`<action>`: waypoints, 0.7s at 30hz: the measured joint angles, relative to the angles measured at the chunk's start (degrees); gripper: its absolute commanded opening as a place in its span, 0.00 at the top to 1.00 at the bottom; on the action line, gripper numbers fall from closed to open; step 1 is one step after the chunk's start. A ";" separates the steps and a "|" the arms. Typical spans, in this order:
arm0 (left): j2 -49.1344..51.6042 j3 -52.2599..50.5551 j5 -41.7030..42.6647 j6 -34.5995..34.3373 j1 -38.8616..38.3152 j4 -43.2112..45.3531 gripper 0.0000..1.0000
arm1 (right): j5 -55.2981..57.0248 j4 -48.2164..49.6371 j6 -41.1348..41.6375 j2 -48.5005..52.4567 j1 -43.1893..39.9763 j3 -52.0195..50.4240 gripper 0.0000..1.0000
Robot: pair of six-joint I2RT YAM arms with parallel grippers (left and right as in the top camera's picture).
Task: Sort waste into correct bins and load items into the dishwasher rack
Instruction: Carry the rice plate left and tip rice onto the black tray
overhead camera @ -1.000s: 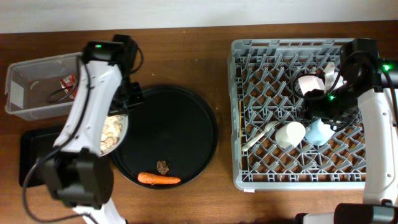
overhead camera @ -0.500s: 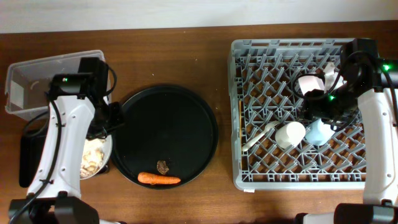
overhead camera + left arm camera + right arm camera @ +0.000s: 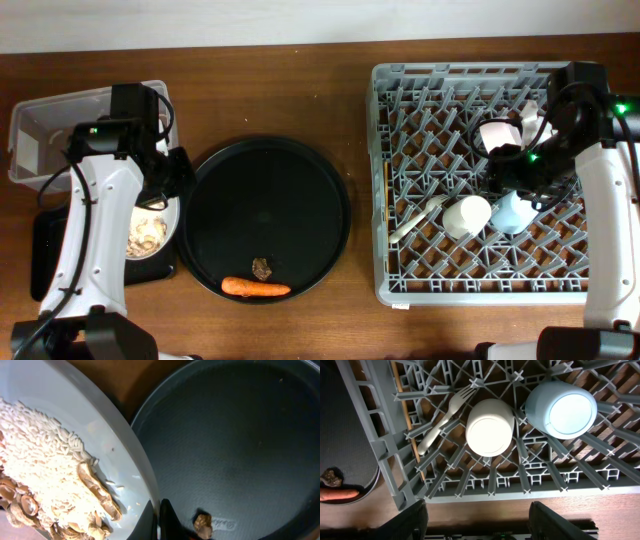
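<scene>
My left gripper (image 3: 159,521) is shut on the rim of the pale round plate (image 3: 117,445), which holds pale rice-like scraps (image 3: 45,460). In the overhead view the plate (image 3: 170,232) hangs over the shallow black rectangular tray (image 3: 50,255), below the clear tub (image 3: 55,135). The orange carrot (image 3: 255,288) and the brown lump (image 3: 263,268) lie on the round black tray (image 3: 270,200). My right gripper (image 3: 487,525) is open and empty above the grey dishwasher rack (image 3: 400,270). The rack holds the white cup (image 3: 490,427), the blue cup (image 3: 561,410), the white fork (image 3: 442,422), and a pale bowl (image 3: 495,135).
Thin wooden chopsticks (image 3: 407,425) lie along the rack's left side. The left arm covers part of the clear tub, and the red wrapper does not show. Bare brown table (image 3: 300,90) lies between the round tray and the rack.
My left arm carried the plate of scraps left, off the round black tray, to over the black rectangular tray. The right arm has not moved.
</scene>
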 measured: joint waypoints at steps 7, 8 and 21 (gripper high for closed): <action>0.00 -2.54 2.21 0.70 3.65 4.42 1.00 | 0.02 -0.22 -0.02 0.00 0.00 0.00 0.32; 0.00 -3.58 2.80 1.01 4.33 5.35 1.00 | 0.02 -0.24 -0.02 0.00 0.00 0.00 0.32; -0.07 -11.54 18.82 9.64 14.32 13.40 1.00 | 0.46 -0.44 0.02 0.00 0.00 -0.02 0.32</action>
